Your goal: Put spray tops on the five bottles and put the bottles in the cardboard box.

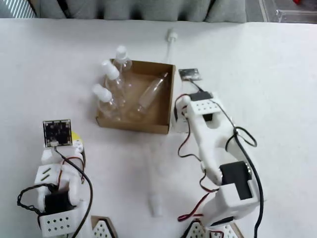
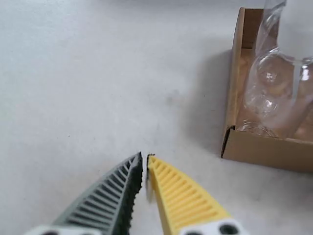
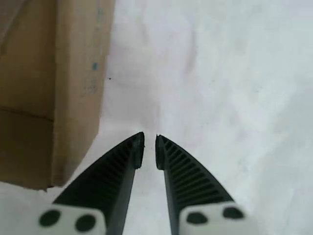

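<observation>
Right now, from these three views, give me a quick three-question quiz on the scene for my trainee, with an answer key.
1. True or false: the cardboard box lies tipped on its side.
2. How many bottles in the box already wear white spray tops?
3. The loose spray top lies: A) inside the box, B) on the table beyond the box, C) between a gripper's jaws.
Key: 1 false; 2 three; 3 B.

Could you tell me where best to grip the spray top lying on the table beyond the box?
Probably the white head of the spray top, from above: it lies flat with its thin tube pointing toward the cardboard box, and the tube looks too slender to pinch.
</observation>
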Robot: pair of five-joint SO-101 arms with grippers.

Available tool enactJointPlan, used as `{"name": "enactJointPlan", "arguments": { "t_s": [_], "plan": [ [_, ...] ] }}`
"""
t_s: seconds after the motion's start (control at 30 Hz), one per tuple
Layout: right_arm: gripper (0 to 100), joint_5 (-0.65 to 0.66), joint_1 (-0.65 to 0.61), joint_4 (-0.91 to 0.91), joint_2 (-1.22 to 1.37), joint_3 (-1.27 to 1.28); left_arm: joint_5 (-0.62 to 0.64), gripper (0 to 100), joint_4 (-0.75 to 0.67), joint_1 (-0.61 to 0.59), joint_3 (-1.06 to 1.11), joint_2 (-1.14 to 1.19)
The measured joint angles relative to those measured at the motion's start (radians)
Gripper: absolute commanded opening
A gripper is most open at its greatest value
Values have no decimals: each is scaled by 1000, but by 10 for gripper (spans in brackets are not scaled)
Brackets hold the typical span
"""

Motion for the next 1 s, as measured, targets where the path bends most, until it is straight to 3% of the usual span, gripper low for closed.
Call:
{"name": "enactJointPlan", "arguments": {
  "t_s": [0.73,1.0],
  "plan": [
    [16,-57,-226,-52,0,5,0,28,0,0,0,0],
    [16,-60,-233,-40,-83,52,0,28,0,0,0,0]
  ]
}}
